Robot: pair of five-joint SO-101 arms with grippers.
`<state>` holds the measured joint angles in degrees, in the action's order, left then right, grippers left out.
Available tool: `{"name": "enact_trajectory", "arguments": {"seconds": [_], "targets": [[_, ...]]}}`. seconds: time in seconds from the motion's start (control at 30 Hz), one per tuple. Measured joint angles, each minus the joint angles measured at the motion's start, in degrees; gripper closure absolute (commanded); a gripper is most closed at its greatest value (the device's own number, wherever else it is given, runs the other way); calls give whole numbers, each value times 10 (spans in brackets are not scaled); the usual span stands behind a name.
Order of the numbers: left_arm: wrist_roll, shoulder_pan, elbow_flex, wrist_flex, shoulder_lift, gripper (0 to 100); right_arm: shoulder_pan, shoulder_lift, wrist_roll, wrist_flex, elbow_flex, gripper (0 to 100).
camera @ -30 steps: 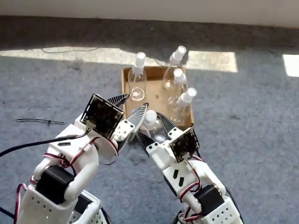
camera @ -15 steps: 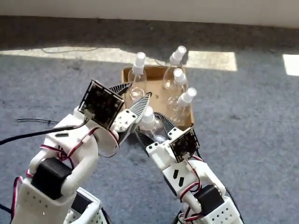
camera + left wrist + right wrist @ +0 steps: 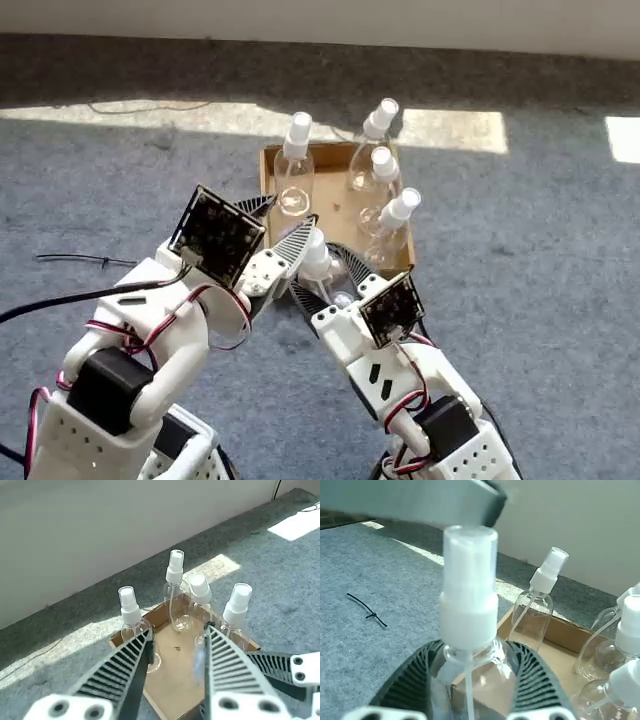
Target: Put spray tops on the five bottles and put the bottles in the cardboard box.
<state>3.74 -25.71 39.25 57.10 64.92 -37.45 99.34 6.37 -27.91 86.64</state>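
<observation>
Right tool point(image 3: 472, 655), jaws clamped on the clear body of the fifth bottle point(image 3: 470, 672). The bottle's long axis is upright, and its white spray top point(image 3: 469, 585) is seated and points upward. In the high view this bottle point(image 3: 318, 262) sits at the near edge of the cardboard box point(image 3: 267, 170); whether its base rests on anything cannot be told. The right arm reaches forward and low from the near side, its tool point(image 3: 325, 272) angled toward the box.

Left tool point(image 3: 179, 630), jaws apart and holding nothing. One finger point(image 3: 420, 502) passes just above the held spray top. The left arm is bent at the elbow, and its tool point(image 3: 290, 218) slants inward over the box's near left corner.

Inside the box point(image 3: 175, 680) four bottles stand upright, each capped with a spray top: one at the left point(image 3: 293, 170), three at the right point(image 3: 378, 175).

Box on a grey carpeted floor point(image 3: 520, 280). A black cable tie point(image 3: 85, 260) lies well apart to the left.
</observation>
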Motion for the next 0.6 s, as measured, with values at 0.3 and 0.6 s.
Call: {"name": "enact_trajectory", "arguments": {"seconds": [0.3,0.6], "targets": [[0,1,11,-2,0,839,0,-1,0,-1,1,995],[0,1,31,-3,2,839,0,-1,1,-1,4,995]]}}
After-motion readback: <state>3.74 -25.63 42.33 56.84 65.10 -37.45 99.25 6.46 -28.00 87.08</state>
